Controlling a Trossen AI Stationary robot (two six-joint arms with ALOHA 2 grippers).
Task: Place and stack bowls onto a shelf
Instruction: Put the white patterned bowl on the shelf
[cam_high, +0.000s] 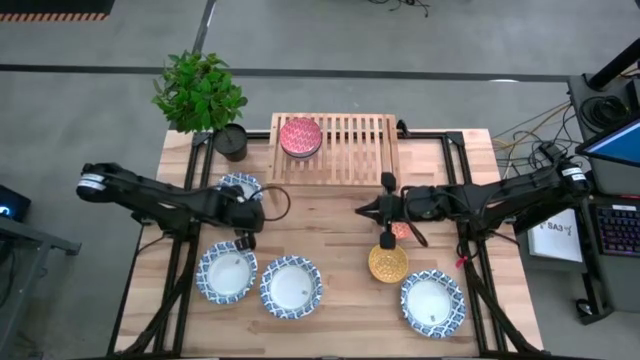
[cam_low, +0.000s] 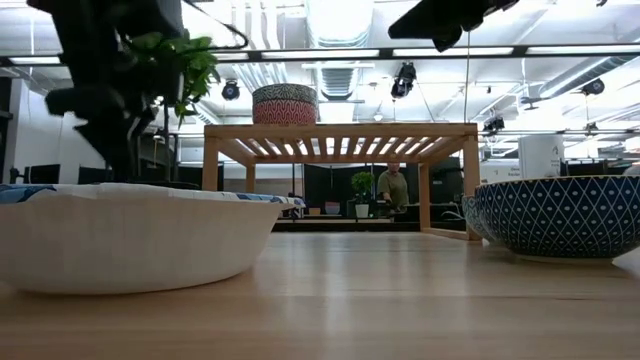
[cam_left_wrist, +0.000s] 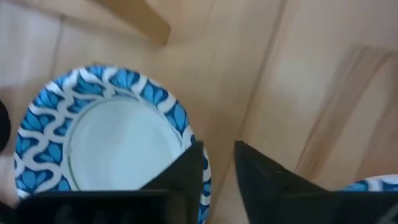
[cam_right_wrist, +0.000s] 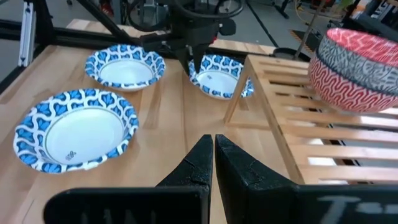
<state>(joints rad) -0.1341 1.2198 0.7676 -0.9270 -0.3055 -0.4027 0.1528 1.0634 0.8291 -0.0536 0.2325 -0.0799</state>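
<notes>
The shelf (cam_high: 345, 150) stands at the table's far side, with small patterned bowls, pink and dark grey (cam_high: 300, 137), stacked on its slatted top, left end. My left gripper (cam_high: 248, 208) is open, pointing down at the near rim of a blue-rimmed bowl (cam_high: 239, 186) by the shelf's left leg; one finger stands over the rim (cam_left_wrist: 186, 134), the other outside it. My right gripper (cam_high: 362, 209) is shut and empty at mid-table, fingers level, pointing left. A yellow bowl (cam_high: 388, 263) and an orange bowl (cam_high: 401, 230), partly under the right arm, rest on the table. My left gripper straddles the blue-rimmed bowl's near rim (cam_left_wrist: 194, 155) from above, one finger over the inside and one outside. I cannot tell whether either finger touches the rim. The bowl rests flat on the table.
Three more blue-rimmed bowls rest near the front: two at left (cam_high: 227, 272) (cam_high: 291, 287), one at right (cam_high: 433, 303). A potted plant (cam_high: 200, 92) in a dark pot (cam_high: 231, 142) stands at the far left corner. The shelf's right part (cam_high: 360, 140) is bare slats.
</notes>
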